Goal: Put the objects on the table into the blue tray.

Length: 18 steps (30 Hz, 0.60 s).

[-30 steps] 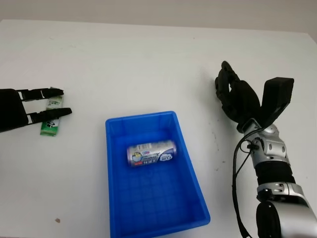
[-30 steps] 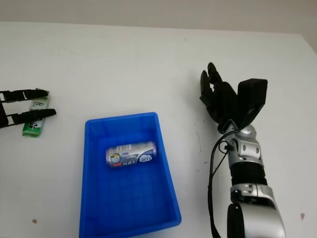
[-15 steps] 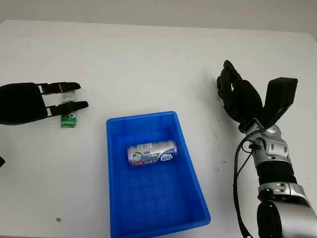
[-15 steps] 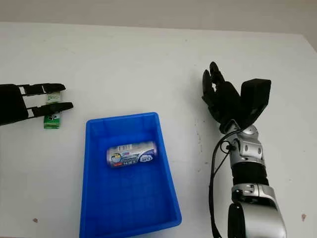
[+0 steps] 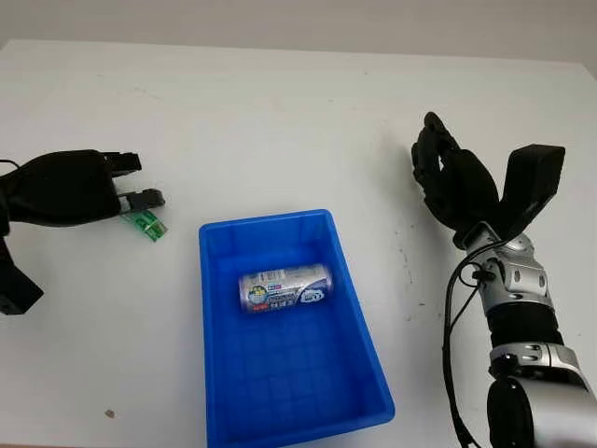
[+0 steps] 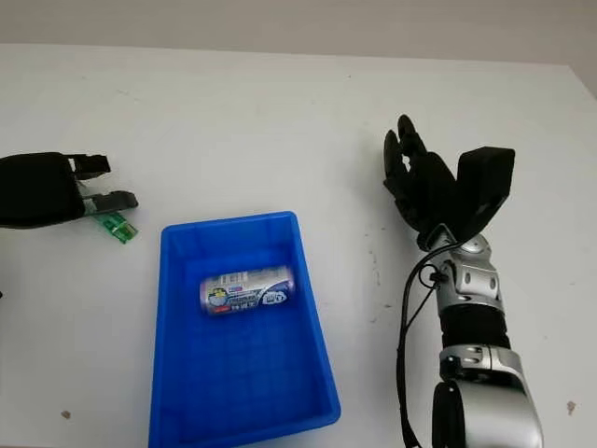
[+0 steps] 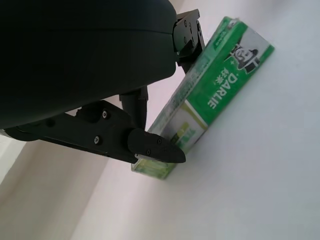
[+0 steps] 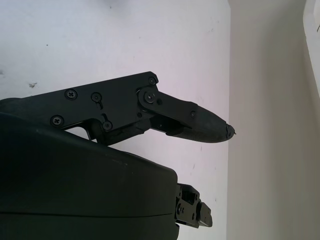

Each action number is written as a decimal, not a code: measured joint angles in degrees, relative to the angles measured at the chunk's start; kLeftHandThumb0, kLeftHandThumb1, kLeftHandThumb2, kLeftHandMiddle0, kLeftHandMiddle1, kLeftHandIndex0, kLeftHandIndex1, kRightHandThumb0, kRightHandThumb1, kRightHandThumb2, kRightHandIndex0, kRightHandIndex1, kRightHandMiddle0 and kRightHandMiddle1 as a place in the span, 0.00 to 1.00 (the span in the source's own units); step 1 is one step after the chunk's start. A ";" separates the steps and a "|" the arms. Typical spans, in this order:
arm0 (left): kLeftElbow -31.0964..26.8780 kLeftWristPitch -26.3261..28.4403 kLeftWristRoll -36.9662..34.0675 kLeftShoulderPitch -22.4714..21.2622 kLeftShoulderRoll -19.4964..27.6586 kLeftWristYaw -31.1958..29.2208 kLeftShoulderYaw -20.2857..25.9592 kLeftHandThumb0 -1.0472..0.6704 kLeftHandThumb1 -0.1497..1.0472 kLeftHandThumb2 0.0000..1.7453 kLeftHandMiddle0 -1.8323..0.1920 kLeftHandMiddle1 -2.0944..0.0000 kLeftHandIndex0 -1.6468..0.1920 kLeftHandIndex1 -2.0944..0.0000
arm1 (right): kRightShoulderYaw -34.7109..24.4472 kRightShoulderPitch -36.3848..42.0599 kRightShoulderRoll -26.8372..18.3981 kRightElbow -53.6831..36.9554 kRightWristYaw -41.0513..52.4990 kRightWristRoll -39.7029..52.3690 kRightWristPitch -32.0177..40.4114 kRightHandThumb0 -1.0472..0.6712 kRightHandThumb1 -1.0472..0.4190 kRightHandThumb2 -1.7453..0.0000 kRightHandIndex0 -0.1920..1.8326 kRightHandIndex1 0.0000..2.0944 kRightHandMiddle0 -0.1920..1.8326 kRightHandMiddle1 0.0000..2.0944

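Since a second ago my left hand (image 5: 89,187) has curled its fingers around the green toothpaste box (image 7: 212,102) and swung it toward the blue tray (image 5: 220,369). Inside the tray, off my fingertips, lies the can (image 5: 284,287). My right hand (image 5: 457,182) hangs open beyond the tray's other side.

Green box (image 5: 145,224) left of blue tray (image 5: 359,308)

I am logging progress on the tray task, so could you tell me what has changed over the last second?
The left hand has closed on the green Darlie toothpaste box, which has shifted across the table toward the blue tray and turned, so one end now juts from under the fingers. The drink can in the tray has stayed put, and the right hand remains raised and open to the right of the tray.
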 measured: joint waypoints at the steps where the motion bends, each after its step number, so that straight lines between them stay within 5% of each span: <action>1: 0.01 -0.02 -0.26 -0.01 -0.44 -0.21 -0.36 0.46 1.00 0.11 0.67 0.00 0.91 0.00 | -0.02 0.01 -0.01 0.00 0.00 0.04 0.01 0.25 0.00 0.62 0.00 0.00 0.00 0.00; 4: 0.38 -0.44 -1.58 -0.01 -1.37 -0.83 -1.04 0.43 1.00 0.12 0.59 0.00 0.81 0.00 | -0.29 0.03 -0.16 -0.14 -0.45 0.23 0.23 0.25 0.00 0.63 0.00 0.00 0.00 0.00; 8: 0.76 -0.80 -4.08 0.04 -1.42 -2.98 -1.05 0.29 1.00 0.25 0.42 0.00 0.59 0.00 | -0.25 0.06 -0.19 -0.26 -0.72 0.21 0.29 0.25 0.00 0.62 0.00 0.00 0.00 0.00; 13: 0.40 -2.64 -8.41 0.12 -1.48 -7.10 -0.27 0.37 1.00 0.22 0.33 0.00 0.58 0.00 | -0.03 0.07 -0.19 -0.26 -0.58 -0.01 0.14 0.25 0.00 0.62 0.00 0.00 0.00 0.00; 16: -0.26 -3.01 -11.66 0.11 -1.47 -11.20 1.31 0.37 1.00 0.27 0.36 0.00 0.63 0.00 | 0.01 0.07 -0.17 -0.26 -1.19 0.00 0.14 0.25 0.00 0.63 0.00 0.00 0.00 0.00; 18: -1.11 -1.82 -12.29 0.13 -1.43 -11.47 1.86 0.37 1.00 0.22 0.38 0.00 0.64 0.00 | 0.01 0.07 -0.17 -0.26 -1.28 0.02 0.14 0.25 0.00 0.62 0.00 0.00 0.00 0.00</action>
